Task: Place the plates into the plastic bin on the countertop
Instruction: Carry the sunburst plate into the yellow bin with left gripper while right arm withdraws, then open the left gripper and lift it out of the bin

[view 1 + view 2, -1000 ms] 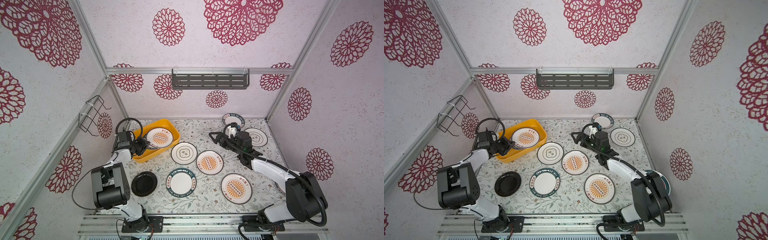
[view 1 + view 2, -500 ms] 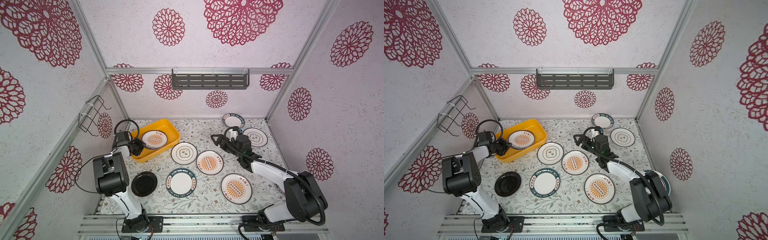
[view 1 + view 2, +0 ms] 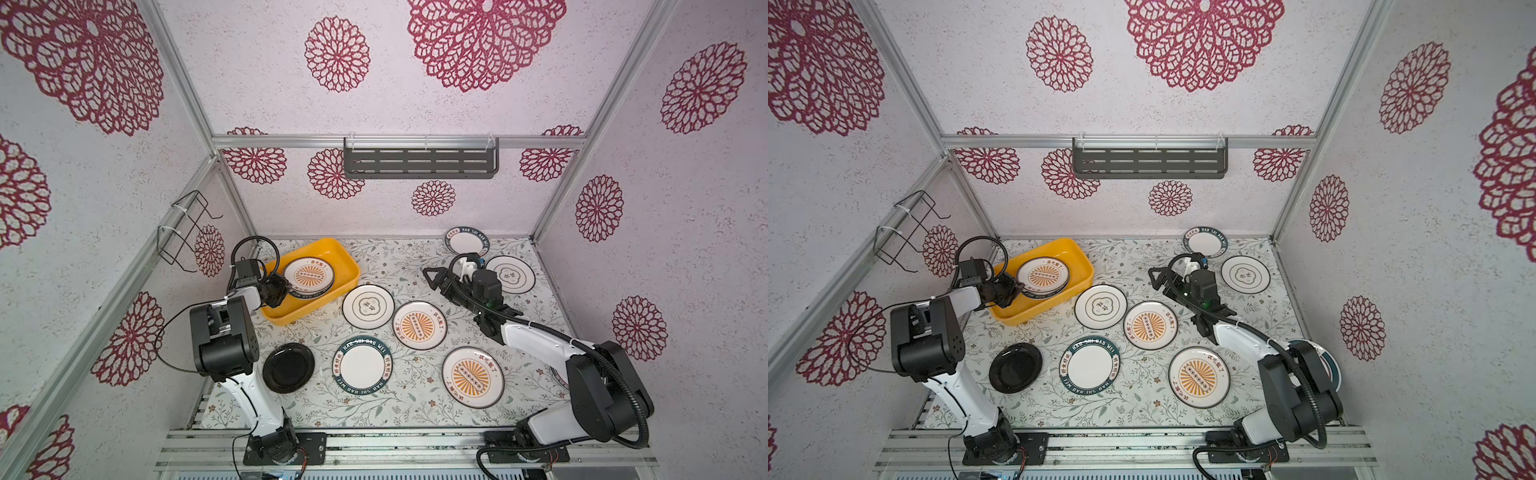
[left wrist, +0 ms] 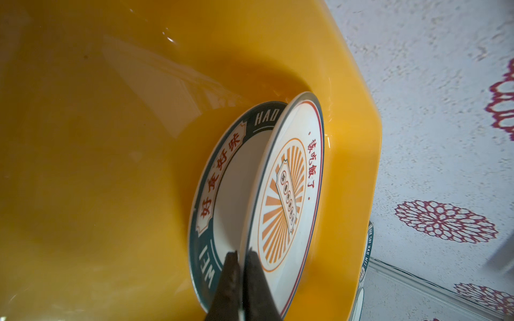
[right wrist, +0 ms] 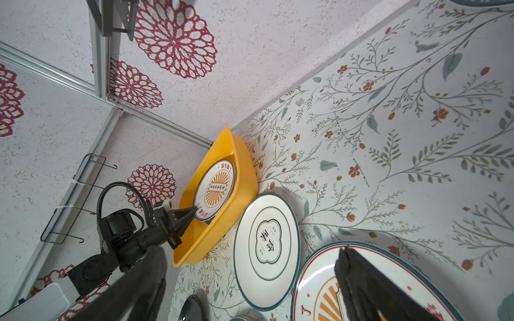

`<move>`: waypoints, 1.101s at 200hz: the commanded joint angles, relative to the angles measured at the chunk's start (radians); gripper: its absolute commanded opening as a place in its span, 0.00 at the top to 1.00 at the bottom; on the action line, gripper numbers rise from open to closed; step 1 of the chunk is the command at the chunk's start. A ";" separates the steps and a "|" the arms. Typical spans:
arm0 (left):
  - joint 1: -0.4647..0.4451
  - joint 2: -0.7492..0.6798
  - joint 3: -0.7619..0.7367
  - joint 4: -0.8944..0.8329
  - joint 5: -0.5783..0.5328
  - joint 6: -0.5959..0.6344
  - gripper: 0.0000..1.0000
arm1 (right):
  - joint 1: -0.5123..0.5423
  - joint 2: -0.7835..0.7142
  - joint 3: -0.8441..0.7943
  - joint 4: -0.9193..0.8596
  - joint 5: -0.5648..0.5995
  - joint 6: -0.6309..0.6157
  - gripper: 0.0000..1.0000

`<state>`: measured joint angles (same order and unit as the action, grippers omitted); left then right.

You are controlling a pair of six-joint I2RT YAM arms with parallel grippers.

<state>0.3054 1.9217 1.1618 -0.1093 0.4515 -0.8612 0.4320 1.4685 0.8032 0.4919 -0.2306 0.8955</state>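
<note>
Left hand [image 4: 242, 255]: clamped on the sunburst plate's [image 3: 309, 275] rim.
Change: the plate has slid a little leftward inside the bin [image 3: 307, 316], left of centre, and leans on a teal plate [image 4: 217, 194].
Right hand [image 3: 442, 284]: open and unmoved, centre right above the bench [image 3: 415, 257].
Meaning: release looks imminent; other plates still wait outside.

Both top views looked steeply down from high at the open front. They took in the whole countertop [image 3: 399, 255], both arms and the walls, and were nearly identical. The left wrist camera sat close inside the plastic bin [image 4: 111, 139], facing the tilted sunburst plate [image 4: 289, 194]. The right wrist camera looked low across the countertop, seemingly from mid-table, and shared that bin and plate from farther off.
</note>
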 commanded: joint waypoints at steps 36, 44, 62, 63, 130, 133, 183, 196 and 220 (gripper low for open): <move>-0.015 0.000 0.018 0.017 0.003 0.018 0.69 | 0.003 0.021 0.063 -0.007 0.008 -0.012 0.01; -0.016 -0.005 0.018 0.009 -0.005 0.024 0.66 | 0.003 0.019 0.066 -0.020 0.016 -0.022 0.01; -0.022 -0.016 0.019 -0.014 -0.028 0.037 0.62 | 0.004 0.015 0.077 -0.056 0.027 -0.045 0.01; -0.022 -0.016 0.019 -0.015 -0.030 0.036 0.62 | 0.004 0.015 0.079 -0.057 0.028 -0.046 0.01; -0.042 -0.056 0.050 -0.104 -0.145 0.067 0.34 | 0.002 0.008 0.112 -0.132 0.009 -0.139 0.01; -0.043 -0.059 0.053 -0.109 -0.140 0.070 0.33 | 0.003 0.007 0.114 -0.139 0.008 -0.143 0.01; -0.068 -0.182 0.062 -0.175 -0.198 0.125 0.19 | 0.001 -0.032 0.118 -0.289 0.089 -0.224 0.01; -0.083 -0.229 0.058 -0.183 -0.207 0.143 0.16 | 0.000 -0.040 0.111 -0.314 0.112 -0.233 0.01; -0.127 -0.309 0.062 -0.209 -0.226 0.192 0.12 | -0.006 -0.063 0.090 -0.351 0.156 -0.230 0.01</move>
<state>0.2241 1.6993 1.1999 -0.2779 0.2611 -0.7441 0.4316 1.4639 0.8913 0.1974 -0.1482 0.7021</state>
